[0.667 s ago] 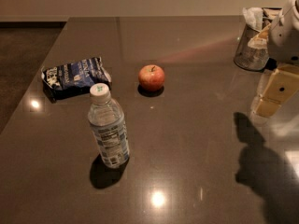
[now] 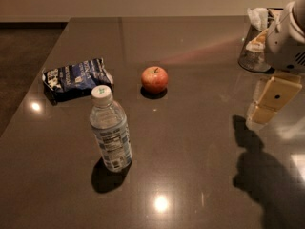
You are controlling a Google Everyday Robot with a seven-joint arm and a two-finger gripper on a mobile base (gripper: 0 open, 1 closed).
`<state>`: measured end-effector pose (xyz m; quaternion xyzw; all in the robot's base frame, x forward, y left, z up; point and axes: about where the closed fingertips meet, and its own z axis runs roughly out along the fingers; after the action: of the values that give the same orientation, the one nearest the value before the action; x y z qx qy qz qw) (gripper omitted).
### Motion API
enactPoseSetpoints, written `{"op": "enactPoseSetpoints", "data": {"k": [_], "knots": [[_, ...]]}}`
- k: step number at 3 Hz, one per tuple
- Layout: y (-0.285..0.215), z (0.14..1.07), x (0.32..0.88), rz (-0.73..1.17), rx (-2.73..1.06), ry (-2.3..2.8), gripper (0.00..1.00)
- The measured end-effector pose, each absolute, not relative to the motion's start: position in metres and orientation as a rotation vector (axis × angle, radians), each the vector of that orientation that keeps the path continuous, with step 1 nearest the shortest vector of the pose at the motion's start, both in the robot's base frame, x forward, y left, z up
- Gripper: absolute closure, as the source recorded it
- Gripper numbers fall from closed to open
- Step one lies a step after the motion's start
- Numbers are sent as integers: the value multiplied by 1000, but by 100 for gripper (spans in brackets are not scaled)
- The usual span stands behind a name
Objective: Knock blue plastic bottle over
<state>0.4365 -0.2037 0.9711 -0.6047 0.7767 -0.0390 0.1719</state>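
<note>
The blue plastic bottle (image 2: 110,132) stands upright on the dark table (image 2: 190,142), front left of centre. It is clear, with a white cap and a pale blue-and-white label. My gripper (image 2: 272,99) hangs at the right edge of the view, below the white arm (image 2: 288,42). It is above the table and far to the right of the bottle, not touching it. Its shadow falls on the table below it.
A red apple (image 2: 154,79) sits behind the bottle, near the middle. A dark blue snack bag (image 2: 76,78) lies at the left. A clear glass cup (image 2: 255,46) with crumpled paper in it stands at the back right, behind the arm. The table's left edge runs diagonally.
The gripper has shifted slightly to the left. The bottle, apple and bag have not moved.
</note>
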Motion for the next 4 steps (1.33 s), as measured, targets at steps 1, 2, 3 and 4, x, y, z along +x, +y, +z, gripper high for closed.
{"op": "enactPoseSetpoints", "data": {"k": [1,2,3,4], "knots": [[-184,961,435,-58,-1694,2165,0],[-156,949,431,48,-1685,2116,0],[-123,941,419,212,-1675,2067,0],[-84,943,400,363,-1663,1972,0]]}}
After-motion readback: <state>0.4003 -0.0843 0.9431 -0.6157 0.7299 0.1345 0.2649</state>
